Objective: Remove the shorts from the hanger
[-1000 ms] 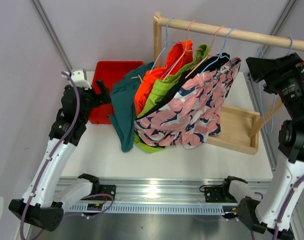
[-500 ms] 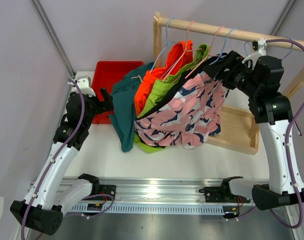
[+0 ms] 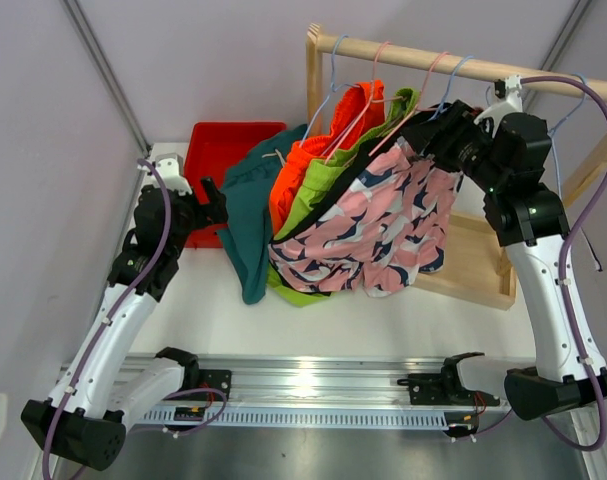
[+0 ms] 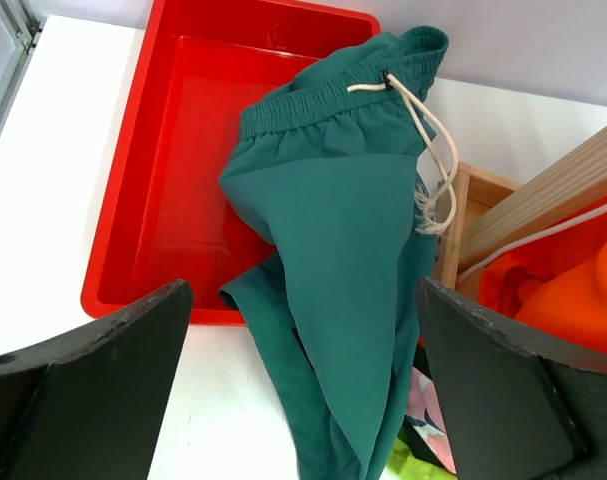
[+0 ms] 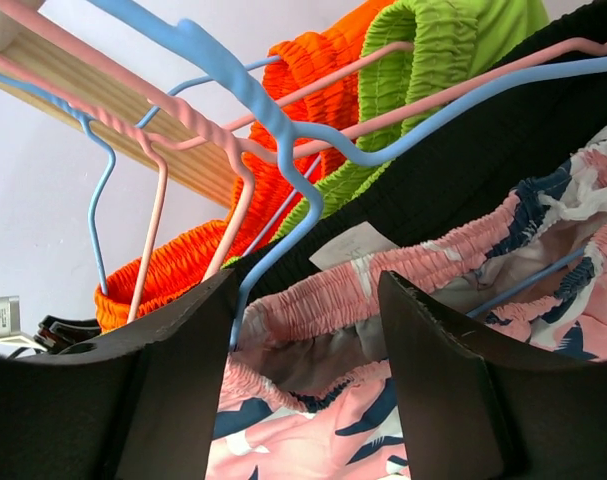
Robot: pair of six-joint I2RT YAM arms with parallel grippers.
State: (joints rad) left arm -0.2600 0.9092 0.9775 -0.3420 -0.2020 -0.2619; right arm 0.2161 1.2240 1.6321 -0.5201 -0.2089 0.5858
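Four shorts hang on hangers from a wooden rod (image 3: 433, 58): orange (image 3: 301, 160), lime green (image 3: 328, 185), black (image 3: 383, 160) and pink patterned shorts (image 3: 373, 230). Dark teal shorts with a white drawstring lie off the rod. My right gripper (image 3: 421, 125) is open at the top of the pink shorts. In the right wrist view the gripper (image 5: 303, 370) has the pink elastic waistband (image 5: 383, 285) and a blue hanger (image 5: 283, 130) between its jaws. My left gripper (image 3: 215, 200) is open and empty just left of the teal shorts. In the left wrist view the gripper (image 4: 303, 400) faces the teal shorts (image 4: 343, 230).
A red tray (image 3: 228, 145) sits at the back left, partly under the teal shorts; it also shows in the left wrist view (image 4: 173, 160). The wooden rack base (image 3: 478, 260) lies at the right. Pink and blue hanger hooks crowd the rod.
My right arm has swung in from the far right and brought its open gripper to the top of the pink shorts. My left gripper has shifted slightly towards the teal shorts.
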